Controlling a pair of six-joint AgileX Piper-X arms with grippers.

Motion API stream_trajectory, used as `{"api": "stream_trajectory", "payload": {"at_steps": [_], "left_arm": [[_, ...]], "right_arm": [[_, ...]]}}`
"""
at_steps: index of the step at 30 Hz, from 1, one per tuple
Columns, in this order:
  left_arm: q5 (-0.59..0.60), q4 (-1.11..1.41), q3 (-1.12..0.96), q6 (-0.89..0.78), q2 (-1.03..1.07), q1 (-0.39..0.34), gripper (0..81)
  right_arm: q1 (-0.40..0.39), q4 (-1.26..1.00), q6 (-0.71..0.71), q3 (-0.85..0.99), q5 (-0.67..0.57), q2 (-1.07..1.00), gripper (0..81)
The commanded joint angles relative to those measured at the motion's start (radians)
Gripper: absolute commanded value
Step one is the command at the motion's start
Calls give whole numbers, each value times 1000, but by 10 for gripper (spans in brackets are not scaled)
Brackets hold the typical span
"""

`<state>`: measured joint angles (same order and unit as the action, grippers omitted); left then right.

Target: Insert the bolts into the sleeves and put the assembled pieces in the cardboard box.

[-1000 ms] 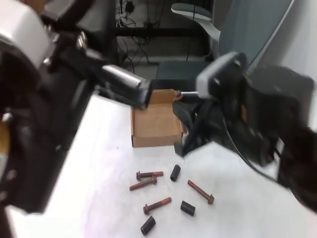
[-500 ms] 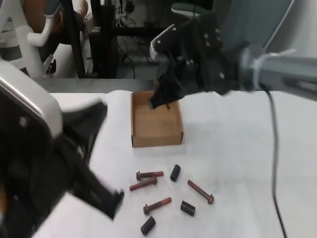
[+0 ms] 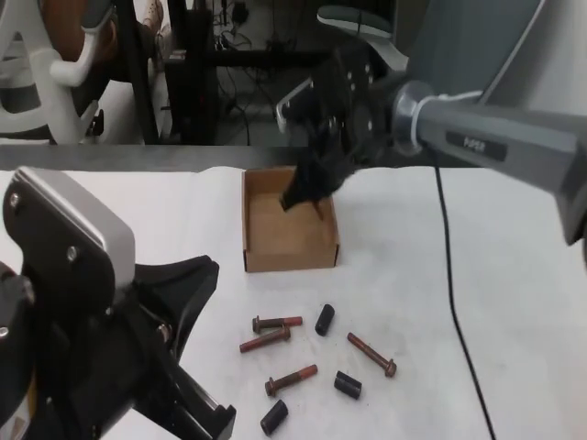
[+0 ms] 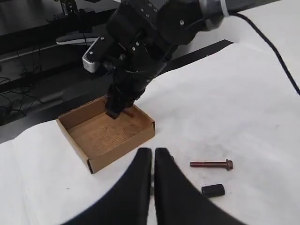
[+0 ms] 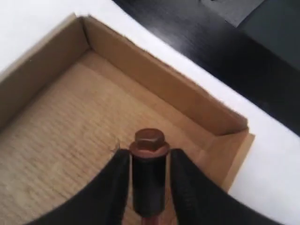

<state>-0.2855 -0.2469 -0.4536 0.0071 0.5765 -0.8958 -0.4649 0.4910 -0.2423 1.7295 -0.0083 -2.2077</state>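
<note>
Right wrist view is showing the right gripper (image 5: 149, 187) clamping a bolt-and-sleeve piece (image 5: 149, 161). Its two fingers are narrowed to the width of the black sleeve and the coppery hex head is sitting just past the fingertips, over the floor of the cardboard box (image 5: 154, 79) near one corner; whether the piece is touching the floor cannot be told. Left wrist view is showing the left gripper (image 4: 153, 157) hanging over the white bench (image 4: 243, 108) on the near side of the box, its fingers almost closed with nothing between them. Four loose bolts (image 3: 277, 323) and three loose sleeves (image 3: 325, 319) are lying scattered on the bench in front of the box, apart from both grippers.
</note>
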Motion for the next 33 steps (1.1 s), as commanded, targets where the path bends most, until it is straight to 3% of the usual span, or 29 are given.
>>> {"api": "stream_trajectory", "payload": {"at_steps": [1,2,4,7,11,16,21,25,33], "left_arm": [[26,-2,-2,10,-7,0,158],[27,-2,0,20,-7,0,221],[26,-3,5,27,-7,2,344],[44,-24,7,27,2,11,435],[259,-80,7,14,59,70,434],[417,-86,0,47,209,153,434],[520,-169,-86,86,407,188,434],[524,-215,-183,142,566,186,434],[599,-330,-367,223,785,182,434]], "right_arm": [[4,7,22,16,-12,4,620],[4,16,37,16,-12,4,700],[4,38,36,16,-12,19,700],[4,101,7,16,-14,63,694],[4,241,-34,16,-24,164,694],[11,396,-77,16,-41,314,694],[31,626,-116,16,-90,446,694],[47,805,-162,10,-130,503,694],[98,911,-155,-46,-132,584,694]]}}
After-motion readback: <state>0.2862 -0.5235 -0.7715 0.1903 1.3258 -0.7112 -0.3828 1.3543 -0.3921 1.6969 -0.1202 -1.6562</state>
